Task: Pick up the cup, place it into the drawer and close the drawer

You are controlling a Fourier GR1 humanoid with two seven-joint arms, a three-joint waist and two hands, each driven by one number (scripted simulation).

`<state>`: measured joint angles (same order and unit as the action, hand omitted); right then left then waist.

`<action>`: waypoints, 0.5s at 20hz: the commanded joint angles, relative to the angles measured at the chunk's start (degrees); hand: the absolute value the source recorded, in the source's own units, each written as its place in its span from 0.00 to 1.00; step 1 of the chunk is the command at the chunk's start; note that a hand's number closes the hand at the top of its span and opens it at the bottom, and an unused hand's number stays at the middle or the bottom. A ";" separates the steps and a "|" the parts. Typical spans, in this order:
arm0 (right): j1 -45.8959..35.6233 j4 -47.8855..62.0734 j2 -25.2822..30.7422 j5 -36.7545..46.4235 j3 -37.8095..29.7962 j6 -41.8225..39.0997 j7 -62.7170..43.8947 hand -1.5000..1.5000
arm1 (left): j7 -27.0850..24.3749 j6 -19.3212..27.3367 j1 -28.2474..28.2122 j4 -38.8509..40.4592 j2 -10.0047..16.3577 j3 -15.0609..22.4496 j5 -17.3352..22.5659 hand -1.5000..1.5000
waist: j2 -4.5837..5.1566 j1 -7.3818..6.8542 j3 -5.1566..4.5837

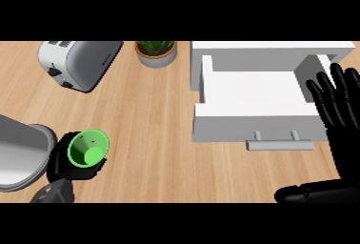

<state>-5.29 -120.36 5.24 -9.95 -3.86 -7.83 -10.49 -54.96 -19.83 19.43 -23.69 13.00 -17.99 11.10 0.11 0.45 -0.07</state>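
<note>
Left robot hand [79, 172] curled round green cup [89, 148], right robot hand [345, 143] spread beside open drawer [253, 126], wooden desk [155, 119]

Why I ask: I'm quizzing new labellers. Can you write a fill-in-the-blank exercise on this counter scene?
1. The left hand curls round a cup coloured ____.
2. The white drawer is ____, not closed.
3. The right hand rests with fingers up at the view's ____ edge.
4. The toaster lies at the view's upper ____, with the potted plant beside it.

Missing words: green; open; right; left.
</note>
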 commanded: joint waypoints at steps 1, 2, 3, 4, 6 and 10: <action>-1.69 -1.44 1.19 0.23 -0.64 0.68 -2.65 0.00 | -7.03 2.49 -0.16 -3.40 -3.79 0.61 -0.25 1.00 | -0.15 -0.31 0.04; -2.82 2.35 1.62 -1.14 -2.02 -0.38 -1.04 0.00 | -5.84 1.99 0.22 -4.85 -3.55 0.55 0.34 1.00 | -0.12 -0.52 0.07; -1.94 4.16 -1.71 4.59 2.80 1.36 2.44 0.00 | -7.33 1.20 0.12 -2.47 -3.31 0.51 -0.01 1.00 | 0.01 -0.37 0.03; 3.57 -0.09 0.26 -0.77 -0.18 -2.39 2.83 0.00 | -5.87 1.04 -0.29 -4.06 -1.92 0.61 0.20 1.00 | -0.11 -0.13 0.06; -1.66 1.51 0.68 -0.35 -1.28 -0.01 0.00 0.00 | -5.18 3.46 -0.21 -7.00 -4.79 1.48 0.28 1.00 | -0.18 -0.50 0.08; 1.83 -1.89 0.85 -2.04 -1.03 -1.10 -1.42 0.00 | -5.14 4.39 0.24 -11.35 -6.85 2.16 0.98 1.00 | -0.27 -0.37 0.08</action>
<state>-4.79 -119.88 6.17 -11.44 -5.32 -9.12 -9.99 -56.32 -14.71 19.76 -30.94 8.48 -16.55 11.49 -0.04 0.15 -0.01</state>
